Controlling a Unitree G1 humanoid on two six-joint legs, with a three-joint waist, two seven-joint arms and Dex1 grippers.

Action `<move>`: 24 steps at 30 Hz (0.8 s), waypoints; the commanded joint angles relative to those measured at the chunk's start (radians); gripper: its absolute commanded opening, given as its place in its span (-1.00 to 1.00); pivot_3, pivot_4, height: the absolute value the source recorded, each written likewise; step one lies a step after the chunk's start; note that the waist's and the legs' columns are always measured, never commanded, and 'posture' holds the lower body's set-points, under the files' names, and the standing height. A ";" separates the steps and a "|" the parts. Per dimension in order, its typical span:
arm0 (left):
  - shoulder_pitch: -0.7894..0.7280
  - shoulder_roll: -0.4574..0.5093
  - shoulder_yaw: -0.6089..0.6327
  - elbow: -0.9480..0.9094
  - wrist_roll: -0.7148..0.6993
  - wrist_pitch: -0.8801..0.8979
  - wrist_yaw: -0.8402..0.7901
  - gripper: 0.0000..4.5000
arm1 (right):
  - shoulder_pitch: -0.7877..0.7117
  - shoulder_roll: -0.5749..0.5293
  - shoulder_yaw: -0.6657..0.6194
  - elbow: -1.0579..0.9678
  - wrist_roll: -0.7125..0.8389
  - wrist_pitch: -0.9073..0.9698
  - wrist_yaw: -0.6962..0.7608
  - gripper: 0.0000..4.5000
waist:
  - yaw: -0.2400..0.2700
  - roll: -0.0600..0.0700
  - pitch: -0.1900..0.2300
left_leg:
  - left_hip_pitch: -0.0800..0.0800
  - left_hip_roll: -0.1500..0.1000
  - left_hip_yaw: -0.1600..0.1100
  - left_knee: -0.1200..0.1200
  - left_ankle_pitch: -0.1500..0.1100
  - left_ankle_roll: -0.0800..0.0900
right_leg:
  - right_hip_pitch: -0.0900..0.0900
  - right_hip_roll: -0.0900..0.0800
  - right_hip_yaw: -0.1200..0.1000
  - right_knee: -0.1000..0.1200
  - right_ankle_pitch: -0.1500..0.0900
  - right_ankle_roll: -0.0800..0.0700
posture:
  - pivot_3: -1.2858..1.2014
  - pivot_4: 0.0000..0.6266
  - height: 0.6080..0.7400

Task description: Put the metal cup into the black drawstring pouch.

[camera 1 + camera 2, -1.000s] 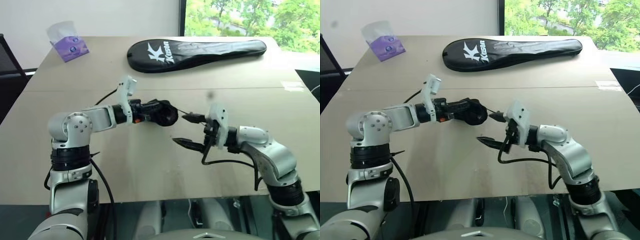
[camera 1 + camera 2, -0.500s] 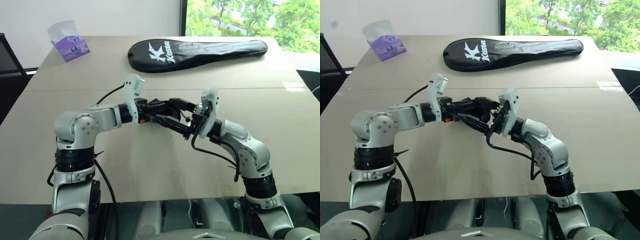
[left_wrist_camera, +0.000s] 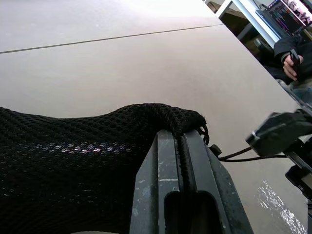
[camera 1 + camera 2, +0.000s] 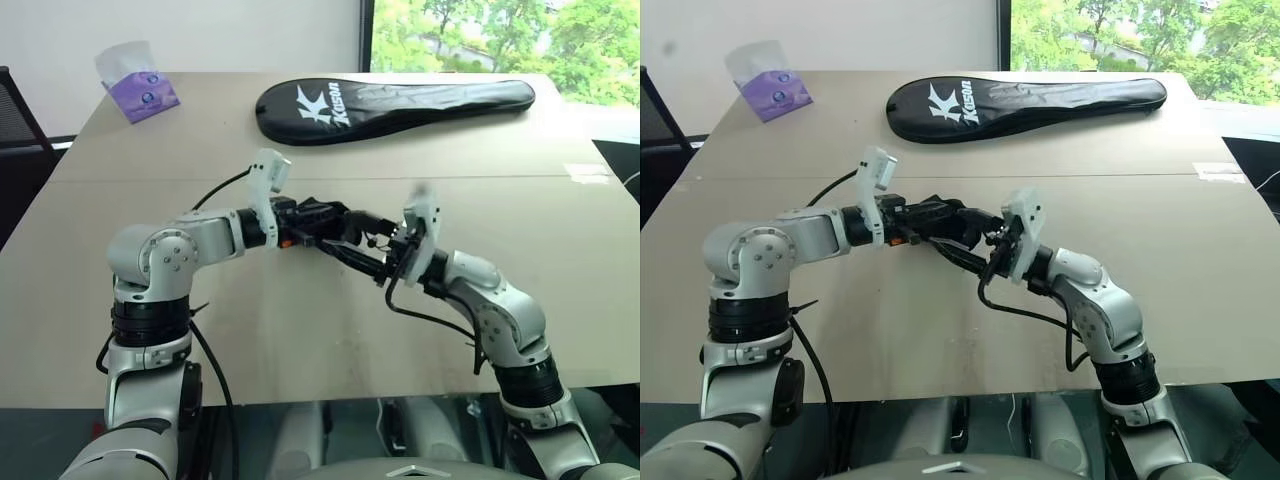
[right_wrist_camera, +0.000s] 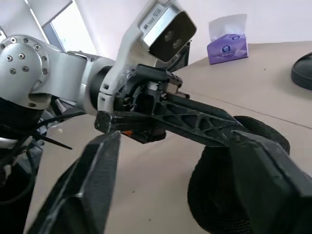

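Observation:
The black drawstring pouch (image 4: pixel 328 224) hangs above the table, bunched into a dark mesh lump (image 3: pixel 73 156). My left gripper (image 3: pixel 178 135) is shut on a fold at its edge, with the cord and toggle (image 3: pixel 214 150) dangling just past the fingertips. My right gripper (image 4: pixel 342 234) has come in from the right. Its fingers stand apart, one above and one below the pouch and the left gripper's tips. From the right wrist the pouch (image 5: pixel 214 195) bulges beside one finger (image 5: pixel 265 170). The metal cup is hidden.
A long black racket cover (image 4: pixel 390 105) with white lettering lies at the back of the tan table (image 4: pixel 300 330). A purple tissue pack (image 4: pixel 138 90) sits at the back left. A person's hand (image 3: pixel 292 61) shows beyond the table's right side.
My right gripper swung left from open air to the pouch and now straddles it, fingers slightly narrower than before. The left gripper kept its hold and barely moved.

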 commanded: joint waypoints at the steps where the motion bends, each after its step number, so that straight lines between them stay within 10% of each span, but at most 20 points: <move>1: 0.004 -0.005 0.004 -0.063 -0.015 -0.005 0.003 -1.00 | 0.019 0.000 -0.023 -0.076 0.066 0.027 -0.010 0.89 | 0.000 0.000 0.000 | 0.000 0.000 0.000 0.000 0.000 0.000 | 0.000 0.000 0.000 0.000 0.000 0.000 | 0.03 -0.52 1.00; 14: 0.006 -0.005 -0.012 -0.063 -0.004 -0.011 -0.004 -1.00 | 0.049 -0.029 -0.022 -0.129 0.114 0.071 -0.051 0.99 | 0.000 0.000 0.000 | 0.000 0.000 0.000 0.000 0.000 0.000 | 0.000 0.000 0.000 0.000 0.000 0.000 | 0.03 -0.52 1.00; 21: 0.011 -0.012 -0.012 -0.071 -0.009 -0.009 0.002 -1.00 | 0.060 -0.047 -0.008 -0.125 0.079 0.036 -0.066 -0.37 | 0.000 0.000 0.000 | 0.000 0.000 0.000 0.000 0.000 0.001 | 0.000 0.000 0.000 0.000 0.000 0.000 | 0.03 -0.52 1.00; 24: 0.013 -0.011 -0.011 -0.073 -0.009 -0.008 0.002 -1.00 | 0.062 -0.051 -0.007 -0.125 0.074 0.032 -0.064 -0.37 | 0.000 0.000 0.000 | 0.000 0.000 0.000 0.000 0.000 0.001 | 0.000 0.001 0.000 0.000 0.000 0.000 | 0.03 -0.52 1.00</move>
